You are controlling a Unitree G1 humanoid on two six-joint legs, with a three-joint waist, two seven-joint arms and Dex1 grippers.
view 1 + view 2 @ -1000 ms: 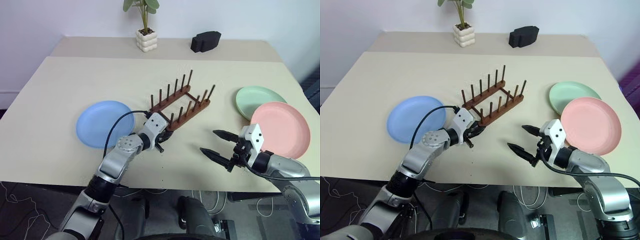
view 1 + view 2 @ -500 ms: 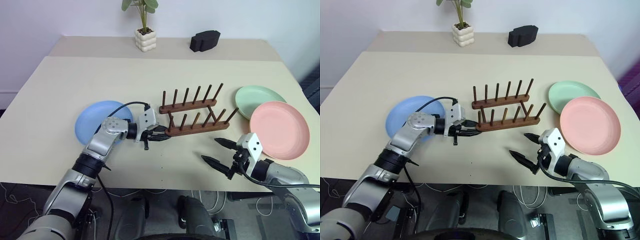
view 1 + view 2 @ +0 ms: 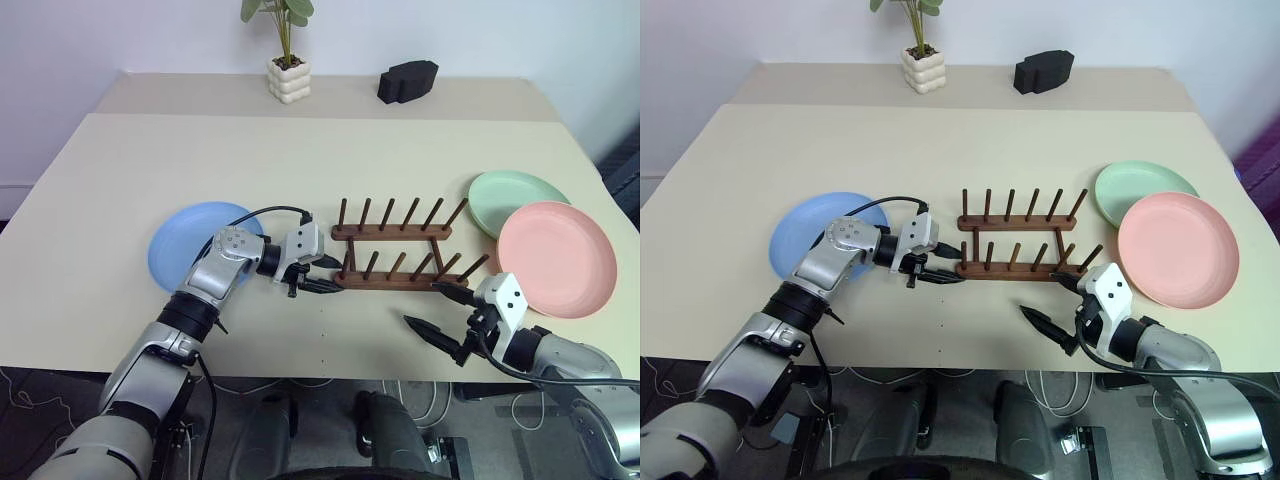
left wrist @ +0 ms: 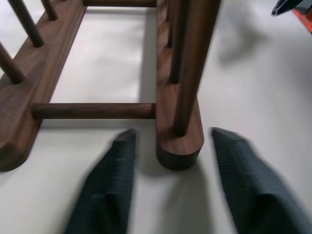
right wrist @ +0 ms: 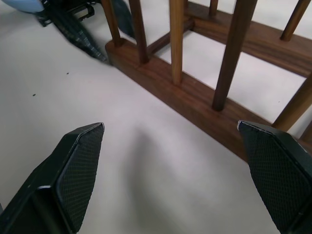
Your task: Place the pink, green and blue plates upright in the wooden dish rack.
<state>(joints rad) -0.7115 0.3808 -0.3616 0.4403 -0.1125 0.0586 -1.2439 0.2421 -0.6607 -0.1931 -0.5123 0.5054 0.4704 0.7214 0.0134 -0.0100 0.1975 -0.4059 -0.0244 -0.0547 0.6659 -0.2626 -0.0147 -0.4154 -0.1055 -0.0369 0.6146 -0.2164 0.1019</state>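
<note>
While both arms reach in over the near edge, notes as follows.
Rack: wooden dish rack (image 3: 402, 257) stands mid-counter, rails parallel to the near edge, pegs up, no plate in it.
Left end effector: left end effector (image 3: 322, 275) at the rack's left end, fingers apart; in the left wrist view the rounded end of the near rail sits between the two fingers (image 4: 105, 190) with a gap each side, so released, gripping nothing.
Right end effector: right end effector (image 3: 438, 313) low near the near edge, just in front of the rack's right end, spread wide, empty.
Blue plate: blue plate (image 3: 190, 255) flat, left of the rack, partly under the left forearm.
Green plate: green plate (image 3: 515, 198) flat toward the right edge.
Pink plate: pink plate (image 3: 556, 258) flat, overlapping the green one's near side.
Open room: bare counter (image 3: 150, 160) behind the rack and toward the left edge.
Far edge: potted plant (image 3: 285, 55) and black blocky object (image 3: 407, 80).
View difference: right wrist view looks along the near rail to the left end effector's dark fingers.
</note>
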